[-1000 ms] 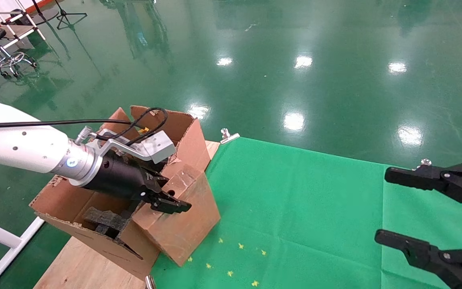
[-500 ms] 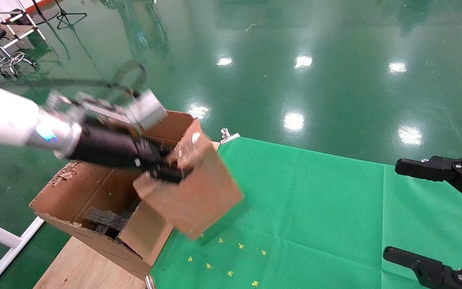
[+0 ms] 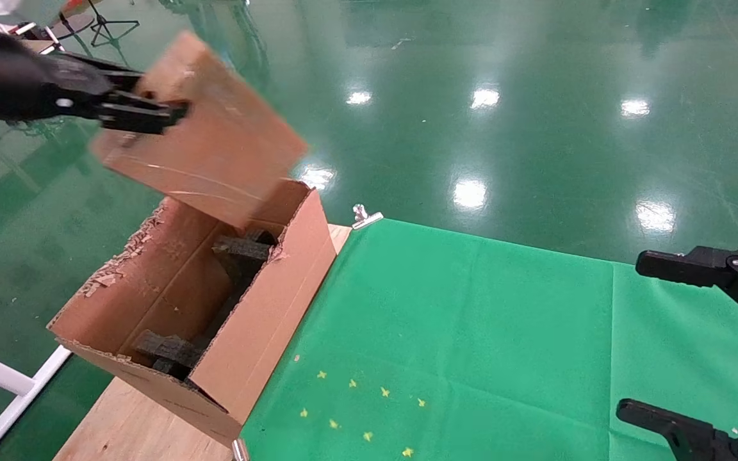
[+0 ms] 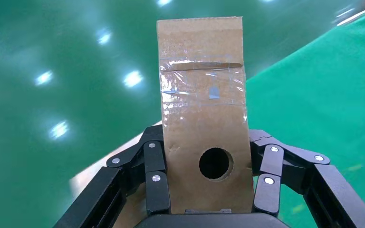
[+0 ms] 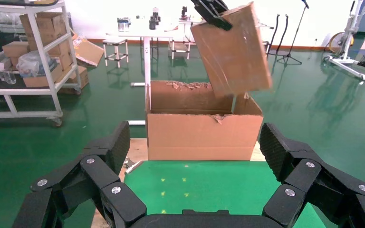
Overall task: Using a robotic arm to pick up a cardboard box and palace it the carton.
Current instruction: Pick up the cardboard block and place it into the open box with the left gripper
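My left gripper (image 3: 148,113) is shut on the slim brown cardboard box (image 3: 205,131) and holds it tilted in the air over the far end of the carton (image 3: 260,320). In the left wrist view the taped box (image 4: 202,95) with its round hole sits clamped between the fingers (image 4: 154,166). The large carton with ragged flaps stands open at the table's left side, with black foam blocks (image 3: 241,250) inside. The right wrist view shows the box (image 5: 233,47) hanging above the carton (image 5: 204,133). My right gripper (image 3: 638,338) stays open and empty at the right edge.
A green mat (image 3: 471,333) covers the table right of the carton, with small yellow marks (image 3: 356,410) near the front. Bare wood (image 3: 125,422) shows under the carton. A metal clip (image 3: 364,216) holds the mat's far corner. Shelves (image 5: 33,52) stand beyond on the green floor.
My left gripper has lifted the cardboard box from beside the carton's right wall up and to the left, above the carton. The right gripper drifted slightly to the right.
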### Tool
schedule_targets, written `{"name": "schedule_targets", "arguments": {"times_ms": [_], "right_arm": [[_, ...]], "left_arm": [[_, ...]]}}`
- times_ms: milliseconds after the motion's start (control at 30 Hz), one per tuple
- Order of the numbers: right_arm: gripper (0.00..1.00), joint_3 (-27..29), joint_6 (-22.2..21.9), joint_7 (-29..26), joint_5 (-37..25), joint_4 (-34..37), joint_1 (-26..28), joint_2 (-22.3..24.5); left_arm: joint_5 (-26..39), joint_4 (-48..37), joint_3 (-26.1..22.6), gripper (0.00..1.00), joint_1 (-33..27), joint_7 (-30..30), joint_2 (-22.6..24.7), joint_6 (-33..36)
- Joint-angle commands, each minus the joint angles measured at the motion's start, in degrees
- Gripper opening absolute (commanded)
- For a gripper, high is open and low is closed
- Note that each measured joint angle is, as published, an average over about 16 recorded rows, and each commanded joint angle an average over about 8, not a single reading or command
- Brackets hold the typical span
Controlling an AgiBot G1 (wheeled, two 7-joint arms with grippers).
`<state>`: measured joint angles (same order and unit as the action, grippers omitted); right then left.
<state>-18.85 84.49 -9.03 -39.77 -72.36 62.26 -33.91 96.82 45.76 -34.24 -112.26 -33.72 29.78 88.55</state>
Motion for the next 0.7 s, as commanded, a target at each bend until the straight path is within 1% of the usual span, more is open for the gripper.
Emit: {"name": "schedule_targets", "arguments": {"times_ms": [33,167,300,500,700], "right_arm": [[1.0,0.0,0.0,0.0,0.0,0.0,0.0,0.0],[1.0,-0.01,0.0,0.0,0.0,0.0,0.0,0.0],[1.0,-0.01,0.0,0.0,0.01,0.0,0.0,0.0],[1.0,-0.02,-0.01,0.01,0.01,0.0,0.0,0.01],[1.0,-0.02,-0.01,0.01,0.01,0.0,0.01,0.01]], "left_arm": [[3.36,-3.47,-1.14,0.0,-2.8,3.21,-0.37,-0.04],[8.29,-11.01,-3.79,0.0,-2.2,7.11,0.94,-2.76],[11.08,-17.84,-5.31,0.0,-0.23,9.26,2.94,-7.16],[13.31,-25.65,-6.4,0.0,1.59,9.42,5.87,-13.08],[14.74,-31.43,-6.97,0.0,2.31,9.24,7.9,-18.06]]}}
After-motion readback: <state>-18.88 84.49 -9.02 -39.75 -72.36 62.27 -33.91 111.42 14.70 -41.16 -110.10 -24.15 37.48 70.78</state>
